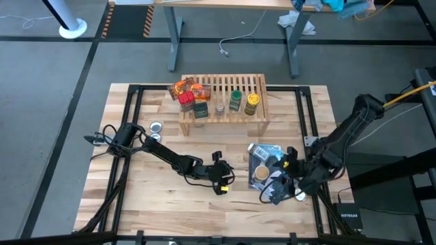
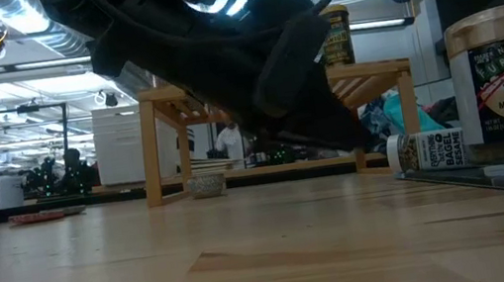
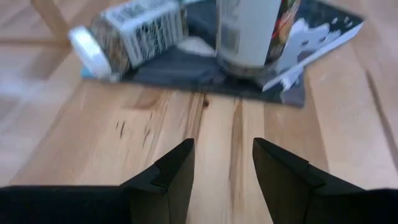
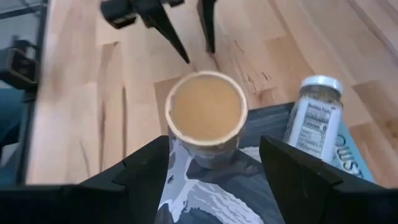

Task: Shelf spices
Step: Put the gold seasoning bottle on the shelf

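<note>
The light-wood shelf stands at the far middle of the table and carries orange packets, a dark tin and jars with red, green and yellow caps. A tan-capped jar stands upright on a blue-and-black pouch. Beside it on the pouch lies a white-capped jar on its side. My right gripper is open above the tan-capped jar, one finger on each side of it, touching nothing. My left gripper is open and low over bare wood, pointing at the pouch.
Two flat silver discs lie on the table left of the shelf. Black frame rails run along the table's edges. Bare wood lies between the shelf and the near edge, around my left gripper.
</note>
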